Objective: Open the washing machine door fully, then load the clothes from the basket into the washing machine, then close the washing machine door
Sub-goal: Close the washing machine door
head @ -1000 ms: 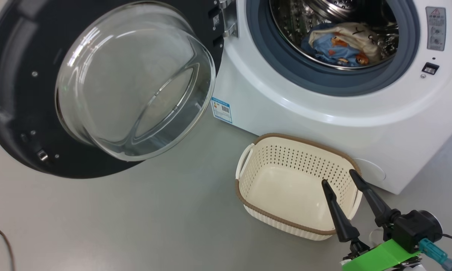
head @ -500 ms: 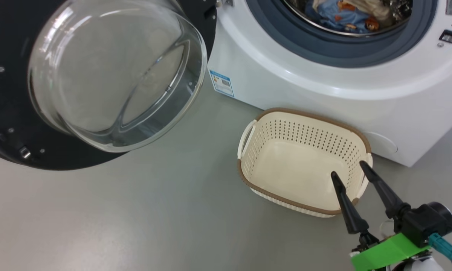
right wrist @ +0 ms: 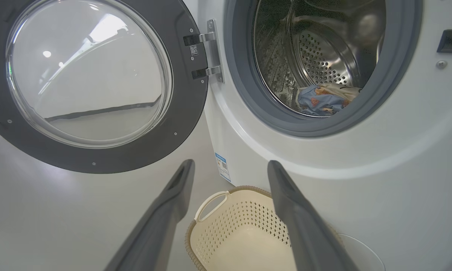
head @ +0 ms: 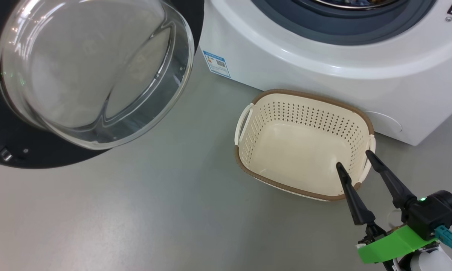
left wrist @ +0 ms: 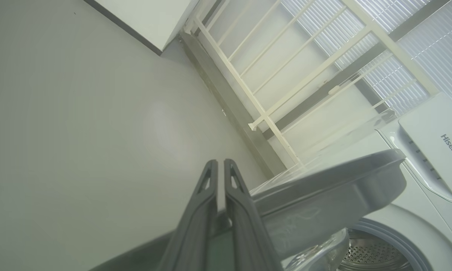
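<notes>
At the left the door [head: 90, 67] is swung wide open, its glass bowl facing out into the room and its inner face turned to the robot. The left end effector [left wrist: 220, 163] is clenched, its two fingers pressed together with nothing between them. In the left wrist view the grey edge of the door lies just beside them on the right, but I cannot tell if they touch it. The hinge [right wrist: 211, 52] is on the door's right side, so its free edge is the far left one and must swing to the right, toward the machine [head: 324, 56]. The clothes [right wrist: 326, 99] lie low inside the drum [right wrist: 316, 56], and the basket [head: 312, 97] stands on the floor [head: 135, 207] just in front of the machine with nothing in it. So the loading seems done, and I judge that closing the door is what remains. At the right, the right end effector [head: 353, 158] is released, its fingers spread and holding nothing, over the near right corner of the basket, well apart from the door. The left arm seems the nearer one for the push.
</notes>
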`<state>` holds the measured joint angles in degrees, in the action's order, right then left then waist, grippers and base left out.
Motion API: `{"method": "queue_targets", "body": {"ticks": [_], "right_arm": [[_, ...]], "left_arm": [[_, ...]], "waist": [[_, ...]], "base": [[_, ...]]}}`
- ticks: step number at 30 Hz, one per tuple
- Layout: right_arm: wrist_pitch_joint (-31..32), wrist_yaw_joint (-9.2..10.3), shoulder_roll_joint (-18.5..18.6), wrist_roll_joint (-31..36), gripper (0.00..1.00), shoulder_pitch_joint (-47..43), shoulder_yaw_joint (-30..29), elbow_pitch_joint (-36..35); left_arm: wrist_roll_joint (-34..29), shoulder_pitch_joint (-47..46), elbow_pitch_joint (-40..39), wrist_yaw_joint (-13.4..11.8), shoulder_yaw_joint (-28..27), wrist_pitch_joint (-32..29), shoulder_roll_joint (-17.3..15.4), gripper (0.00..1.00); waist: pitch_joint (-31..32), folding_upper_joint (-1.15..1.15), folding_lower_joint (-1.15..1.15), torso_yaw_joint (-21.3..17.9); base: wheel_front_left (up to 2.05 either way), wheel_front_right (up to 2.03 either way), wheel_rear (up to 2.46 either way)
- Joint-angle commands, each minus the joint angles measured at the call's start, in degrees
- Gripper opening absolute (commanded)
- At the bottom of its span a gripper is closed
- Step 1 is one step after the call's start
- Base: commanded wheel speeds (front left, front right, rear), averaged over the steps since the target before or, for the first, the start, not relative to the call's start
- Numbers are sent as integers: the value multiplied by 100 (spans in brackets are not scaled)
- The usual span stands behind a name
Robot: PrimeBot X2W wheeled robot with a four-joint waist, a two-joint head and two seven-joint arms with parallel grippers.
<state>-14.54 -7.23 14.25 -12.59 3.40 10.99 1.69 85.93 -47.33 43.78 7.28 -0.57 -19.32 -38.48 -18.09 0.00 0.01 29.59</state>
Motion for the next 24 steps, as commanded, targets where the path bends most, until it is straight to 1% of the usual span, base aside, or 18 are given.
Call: {"method": "queue_targets", "body": {"ticks": [1,8,15,24], "right_arm": [[-46,-25,52,35,100,175,155,-179],[-46,-25,127,61,100,191,173,-227],[-46,-25,139,72,100,200,201,-211],[-46,-25,145,71,100,188,208,-187]], "left_arm": [[51,-253,58,21,-145,-135,-504,0],[157,-472,440,21,-19,-545,-540,0],[225,-519,636,21,88,-929,-564,0],[481,-476,641,21,174,-1776,-520,0]], "waist": [[-58,0,-1,-33],[-156,0,-1,-56],[-169,0,-1,-56],[-134,0,-1,-12]], "base": [[0,0,0],[0,0,0],[0,0,0],[0,0,0]]}}
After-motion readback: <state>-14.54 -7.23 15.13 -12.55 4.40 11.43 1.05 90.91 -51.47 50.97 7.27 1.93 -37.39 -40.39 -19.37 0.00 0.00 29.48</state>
